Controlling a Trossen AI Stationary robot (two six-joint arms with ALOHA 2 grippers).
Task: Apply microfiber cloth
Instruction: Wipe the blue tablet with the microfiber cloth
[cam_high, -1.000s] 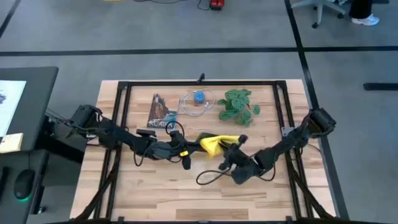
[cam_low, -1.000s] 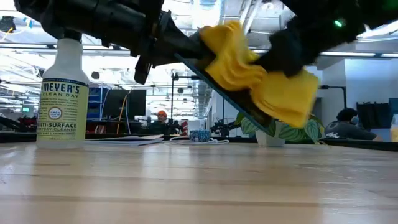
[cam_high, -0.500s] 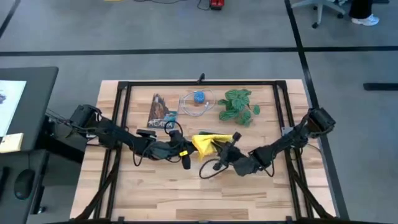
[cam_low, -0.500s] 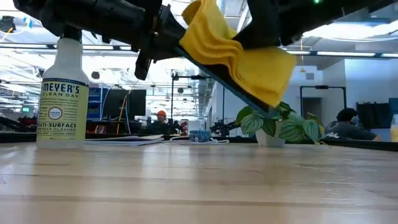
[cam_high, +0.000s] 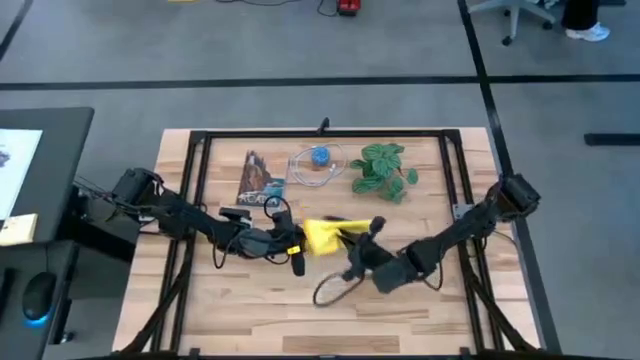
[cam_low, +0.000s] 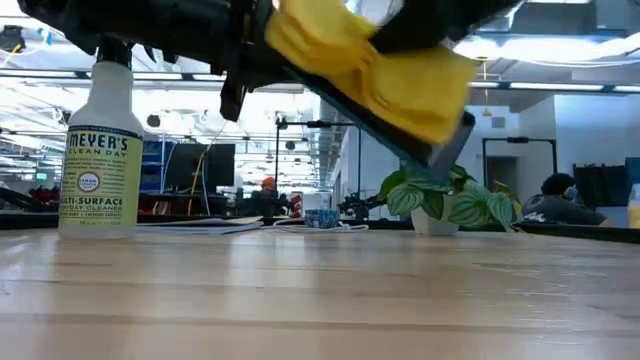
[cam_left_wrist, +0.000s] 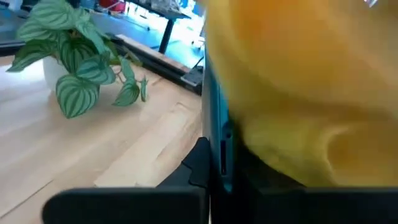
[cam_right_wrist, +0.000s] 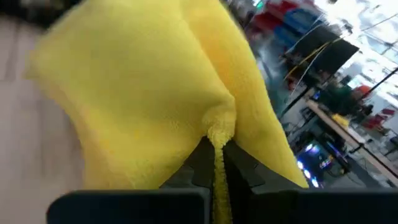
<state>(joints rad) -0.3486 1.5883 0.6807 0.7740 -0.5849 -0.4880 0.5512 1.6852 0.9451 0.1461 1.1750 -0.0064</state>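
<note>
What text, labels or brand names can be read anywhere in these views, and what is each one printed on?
"MEYER'S CLEAN DAY": label of the spray bottle, low view.
"MULTI-SURFACE" and, partly blurred, "EVERYDAY CLEANER": lower on the same label.
Round green emblem on that label: too small to read.
Print on the packet by the table's far edge, high view: too blurred to read.
The microfiber cloth and tablet: no text visible.

We count one microfiber cloth (cam_high: 322, 235), one teal-edged tablet (cam_low: 400, 135), one spray bottle (cam_low: 98, 150) and one potted plant (cam_high: 383, 169) at about one o'clock from the table's middle. There is also one clear bag with a blue item (cam_high: 316, 163) at twelve o'clock. Two arms work here, so two grippers: the left gripper (cam_high: 292, 243) and the right gripper (cam_high: 362, 243).
</note>
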